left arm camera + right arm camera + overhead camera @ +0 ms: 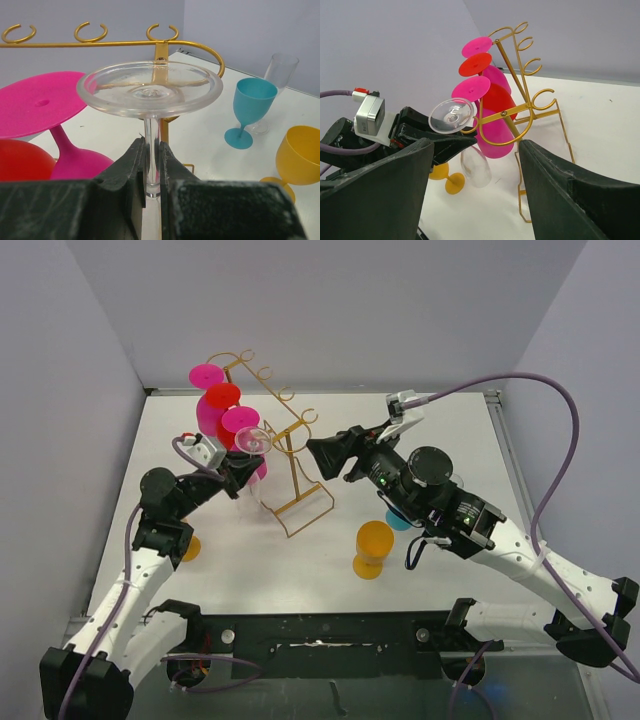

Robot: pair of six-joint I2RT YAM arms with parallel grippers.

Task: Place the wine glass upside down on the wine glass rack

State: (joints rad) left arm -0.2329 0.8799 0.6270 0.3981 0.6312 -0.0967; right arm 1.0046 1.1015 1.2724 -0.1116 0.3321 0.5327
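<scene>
pinching the thin stem of the clear wine glass (151,90), the left gripper (151,160) has its fingers pressed together on it, holding the glass upside down with its round foot on top and the bowl hanging below. in the overhead view this wine glass (253,442) sits left of centre, just beside the gold wine glass rack (293,468), which stands on the white table (440,430); whether the glass touches the wire cannot be told. two pink glasses (207,375) and a red glass (222,395) hang upside down along the rack toward the upper left. the right gripper (322,458) hovers at the centre of the frame, just to the right of the rack, its fingers spread wide and holding nothing. an orange glass (373,545) stands upright at lower centre, and a teal glass (252,107) stands in front of a clear flute (280,70) at the right of the left wrist view.
</scene>
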